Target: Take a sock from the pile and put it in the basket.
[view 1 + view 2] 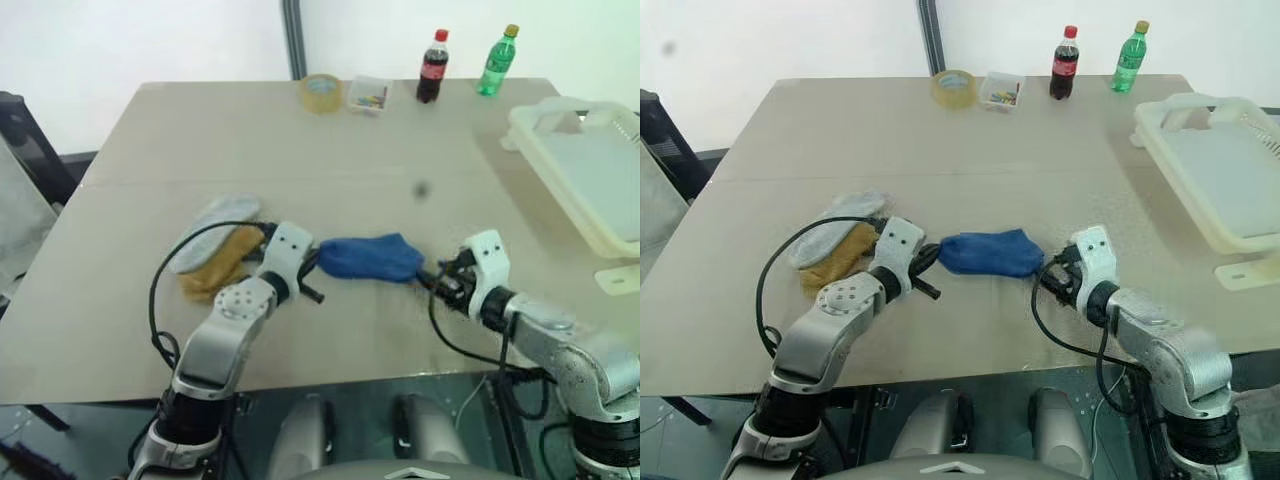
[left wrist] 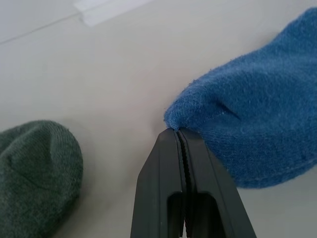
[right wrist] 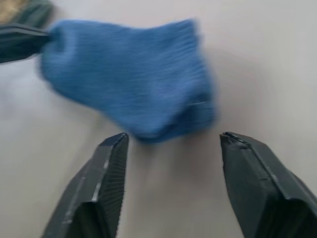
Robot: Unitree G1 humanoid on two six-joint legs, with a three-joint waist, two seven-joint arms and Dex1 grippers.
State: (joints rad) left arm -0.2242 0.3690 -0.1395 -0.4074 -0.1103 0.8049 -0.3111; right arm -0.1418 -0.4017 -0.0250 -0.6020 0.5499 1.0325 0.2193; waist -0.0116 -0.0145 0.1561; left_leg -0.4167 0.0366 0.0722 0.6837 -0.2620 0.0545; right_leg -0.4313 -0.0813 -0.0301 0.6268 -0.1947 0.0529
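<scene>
Blue sock [image 1: 370,257] on table [image 1: 400,140] between tools: left tool [image 2: 179,133] pinching its tip, right tool [image 3: 173,141] spread apart just beside

Even, bright light (right wrist view blurred).

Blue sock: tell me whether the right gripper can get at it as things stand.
Probably yes. The right gripper is open, the blue sock lies just ahead of its fingers on bare table, and nothing stands between. The left gripper pinches the sock's far end.
</scene>
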